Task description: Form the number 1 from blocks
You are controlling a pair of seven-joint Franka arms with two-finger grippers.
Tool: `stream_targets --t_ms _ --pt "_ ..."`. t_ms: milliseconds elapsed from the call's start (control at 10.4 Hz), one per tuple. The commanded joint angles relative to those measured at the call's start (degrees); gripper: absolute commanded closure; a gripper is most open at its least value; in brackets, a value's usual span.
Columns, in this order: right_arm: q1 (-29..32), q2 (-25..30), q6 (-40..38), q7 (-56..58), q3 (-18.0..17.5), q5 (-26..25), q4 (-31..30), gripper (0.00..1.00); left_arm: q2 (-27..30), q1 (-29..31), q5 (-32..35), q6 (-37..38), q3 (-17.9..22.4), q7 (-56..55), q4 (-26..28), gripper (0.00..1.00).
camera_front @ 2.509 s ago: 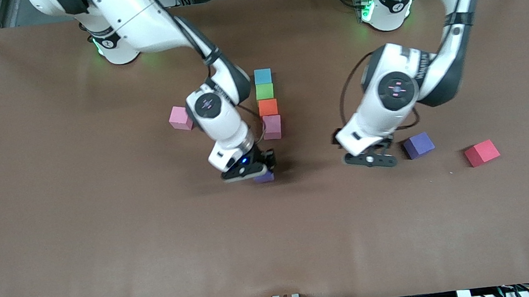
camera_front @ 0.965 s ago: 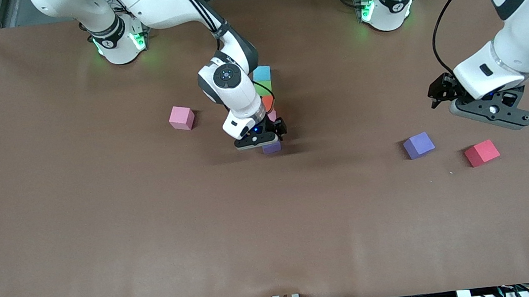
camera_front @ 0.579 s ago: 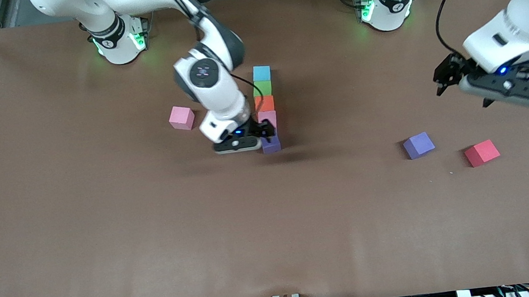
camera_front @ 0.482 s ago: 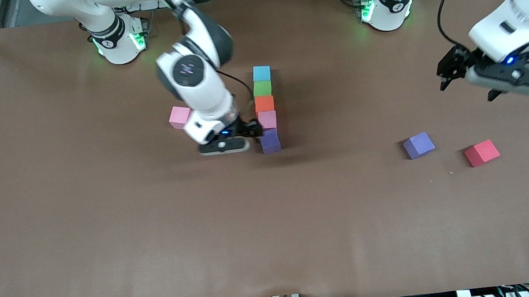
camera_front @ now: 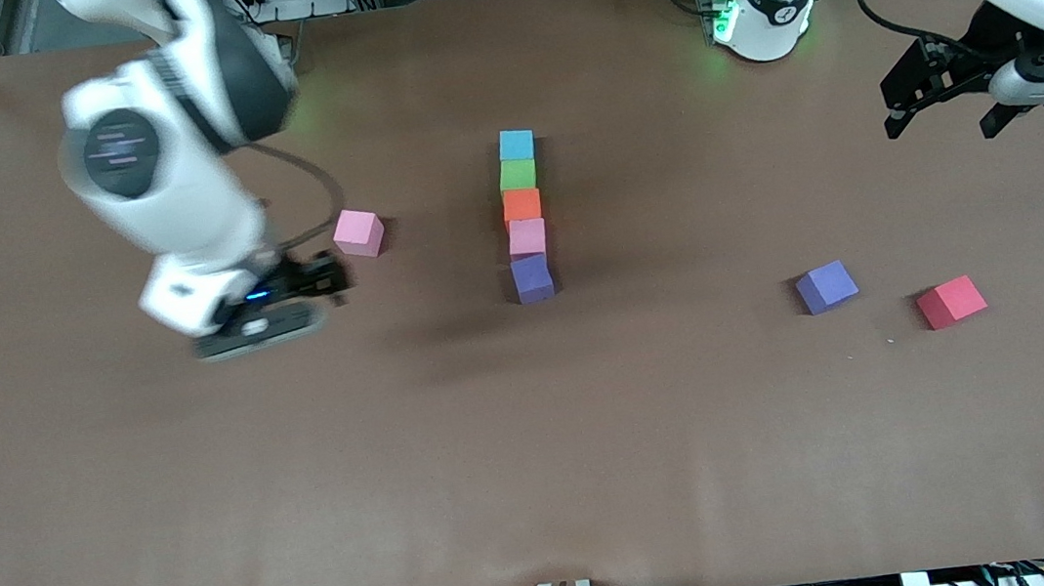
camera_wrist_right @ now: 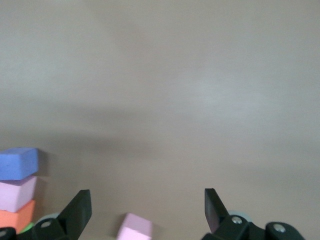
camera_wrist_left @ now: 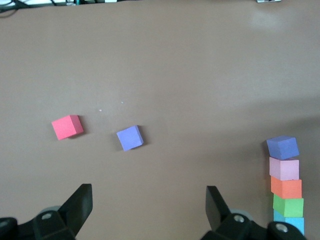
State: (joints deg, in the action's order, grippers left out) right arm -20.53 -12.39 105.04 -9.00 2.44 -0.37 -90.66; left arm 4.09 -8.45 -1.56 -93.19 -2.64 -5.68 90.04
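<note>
While my right gripper (camera_front: 325, 286) hangs with fingers spread, empty, at centre-left of the frame, my left gripper (camera_front: 937, 93), also spread, waits at upper right. Column of blocks (camera_front: 523, 219) at centre; loose pink block (camera_front: 358, 232), purple block (camera_front: 826, 286), red block (camera_front: 951, 301). Foam cubes look light and soft: pinch two flat sides.

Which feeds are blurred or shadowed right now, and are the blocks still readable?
Front view: the right arm and its pincer are motion-smeared; the block column is sharp, a soft shadow beside its purple block. Right wrist view: soft and hazy, a broad shadow band across the table. Left wrist view: crisp, softly shadowed at right, the red block clear.
</note>
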Motion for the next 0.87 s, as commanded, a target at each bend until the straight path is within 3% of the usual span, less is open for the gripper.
stream_targets --t_ms 0,289,772 --pt "8.98 6.75 -5.96 1.70 -2.17 -0.77 -1.10 0.00 1.09 0.36 -0.55 1.86 0.27 -0.13 0.49 0.00" --pt "17.16 10.89 -9.59 1.88 -3.23 -0.25 -0.66 0.00 0.75 0.71 -0.46 3.27 0.35 2.07 0.75 0.00" --pt "19.56 11.17 -13.64 6.27 -2.71 0.46 3.30 0.00 -5.40 -1.48 1.63 2.92 2.02 1.11 -2.57 0.00"
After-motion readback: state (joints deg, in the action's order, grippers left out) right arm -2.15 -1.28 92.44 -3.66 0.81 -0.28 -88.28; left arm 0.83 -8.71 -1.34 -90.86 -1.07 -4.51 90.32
